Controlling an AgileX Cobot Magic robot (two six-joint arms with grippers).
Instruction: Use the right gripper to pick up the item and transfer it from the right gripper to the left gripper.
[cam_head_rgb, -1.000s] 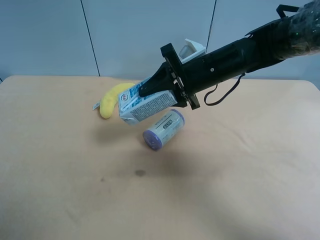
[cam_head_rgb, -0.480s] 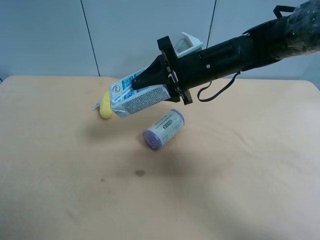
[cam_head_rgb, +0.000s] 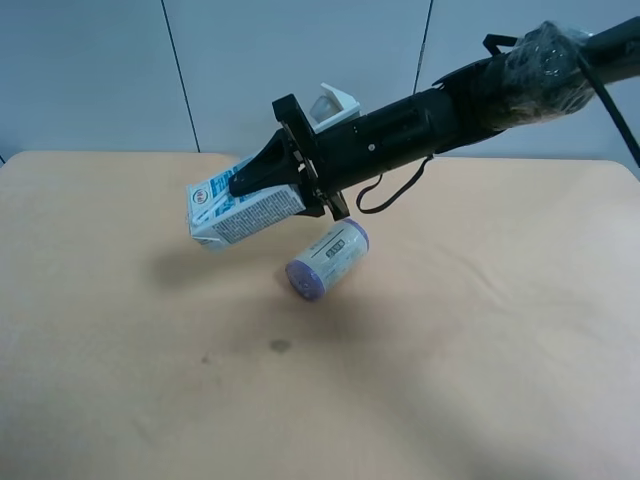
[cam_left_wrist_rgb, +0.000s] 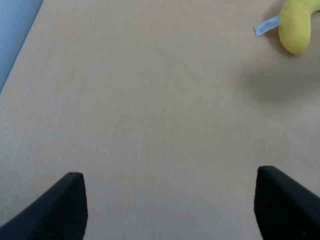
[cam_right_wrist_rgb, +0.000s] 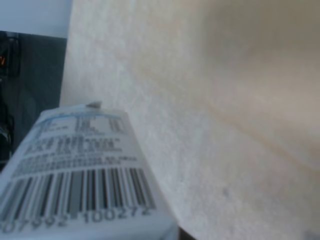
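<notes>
Lifted clear of the desk (cam_head_rgb: 450, 350) and tilted: the item (cam_head_rgb: 245, 212), with its barcode face close up in the right wrist view. Clamped along its upper edge by the right gripper (cam_head_rgb: 262, 178), shut tight on the carton. Just beside and below, lying on the desk: a purple-ended white can (cam_head_rgb: 328, 260), not touching the carton. Elsewhere, the left gripper (cam_left_wrist_rgb: 169, 172), spread wide with nothing between the fingers (cam_left_wrist_rgb: 70, 205), above bare desk. Well beyond it, a yellow banana (cam_left_wrist_rgb: 296, 27) with a small white tag (cam_left_wrist_rgb: 266, 25).

White-and-blue carton (cam_head_rgb: 245, 216), purple-ended can (cam_head_rgb: 327, 260) — yellow banana (cam_left_wrist_rgb: 296, 25).
</notes>
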